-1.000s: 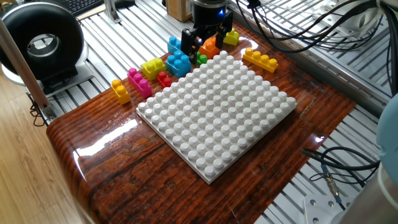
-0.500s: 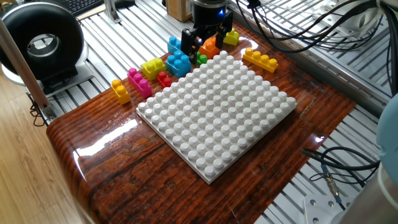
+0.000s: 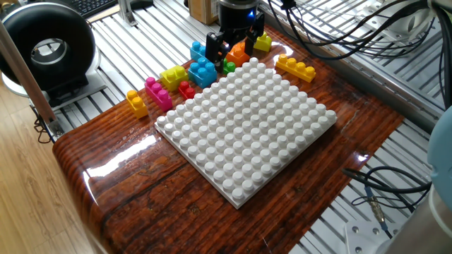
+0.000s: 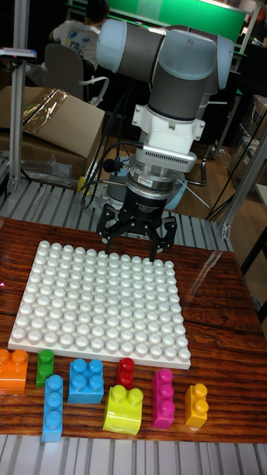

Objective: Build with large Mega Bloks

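The large Mega Bloks lie loose along one side of the white studded baseplate (image 3: 247, 127). Among them are an orange one (image 3: 239, 53), a green one (image 3: 229, 67), two blue ones (image 3: 203, 73), a red one (image 3: 186, 89), a lime yellow one (image 3: 173, 76), a pink one (image 3: 159, 94) and a yellow-orange one (image 3: 136, 103). A long yellow-orange brick (image 3: 295, 68) lies apart by the far corner. My gripper (image 3: 233, 46) hangs open with the orange brick showing between its fingers. In the tall fixed view the gripper (image 4: 133, 251) is open and empty above the baseplate (image 4: 96, 312). No brick sits on the plate.
A black round device (image 3: 46, 49) stands at the far left off the wooden table (image 3: 141, 190). Loose cables (image 3: 381, 194) lie to the right of the table. A cardboard box (image 4: 44, 119) sits behind the arm.
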